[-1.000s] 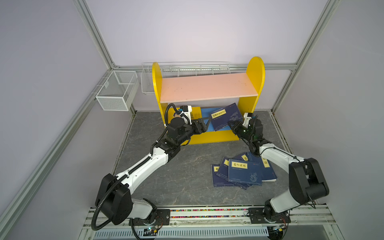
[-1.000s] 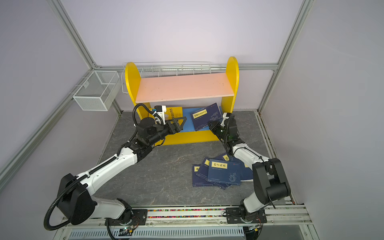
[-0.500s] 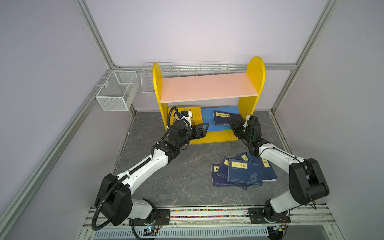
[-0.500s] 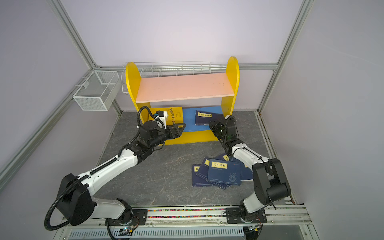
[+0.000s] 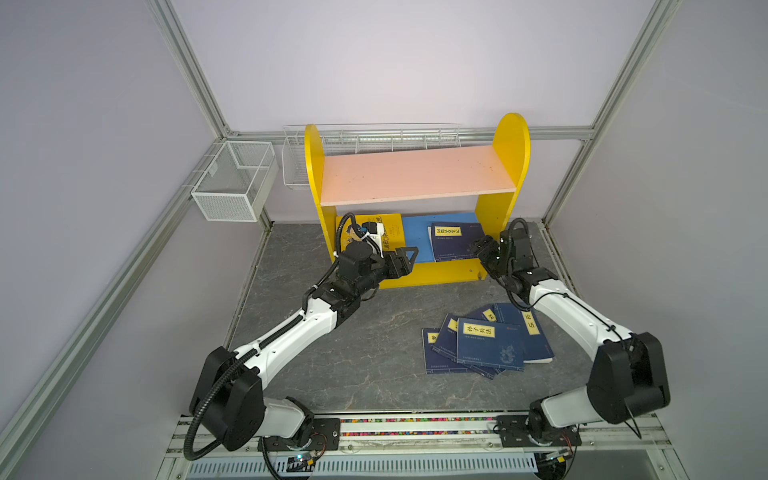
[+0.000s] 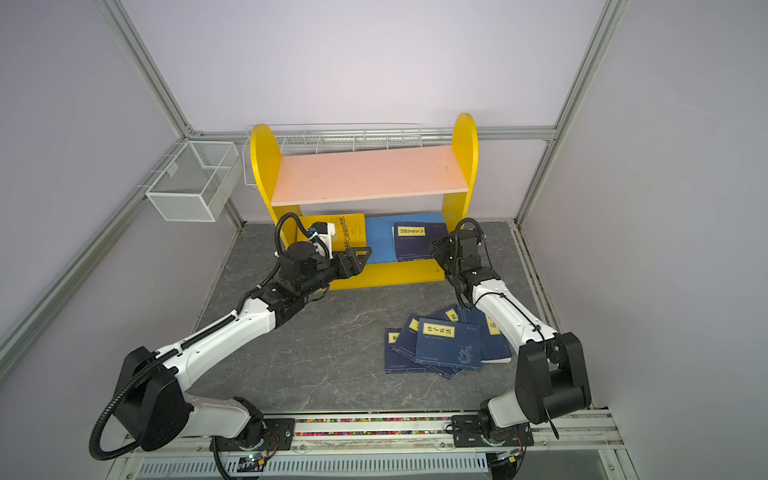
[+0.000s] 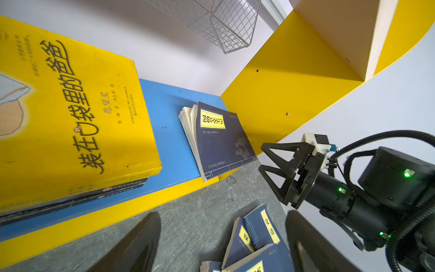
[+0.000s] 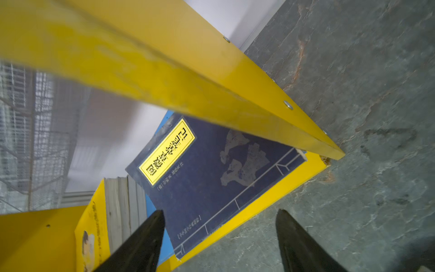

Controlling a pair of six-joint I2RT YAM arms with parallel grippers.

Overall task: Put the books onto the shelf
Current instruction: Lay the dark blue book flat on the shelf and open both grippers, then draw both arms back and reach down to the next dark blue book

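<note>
Books lie in two places in both top views: some on the shelf (image 5: 509, 141), the rest on the worktop (image 5: 353, 332). The shelf stands at the far edge, its pink upper board (image 5: 415, 178) above its blue lower board (image 5: 415, 241). At the left end of the lower board a yellow book (image 5: 392, 230) tops a small flat stack; the left wrist view shows a dark cover under it. Toward the right end one navy book (image 5: 451, 245) with a yellow title label lies flat, face up, its near edge at the front lip of the board and its right side just beside the yellow side panel. A pile of navy books (image 5: 486, 345) is fanned out on the worktop, near and right of the shelf.

The left jaws are spread and empty, just in front of the lower board, between the yellow book and the navy book. The right jaws are spread too, gripping nothing, just off the near right corner of the navy book; the left wrist view shows a gap between them and the cover. White wire baskets (image 5: 232, 183) hang at the far left
</note>
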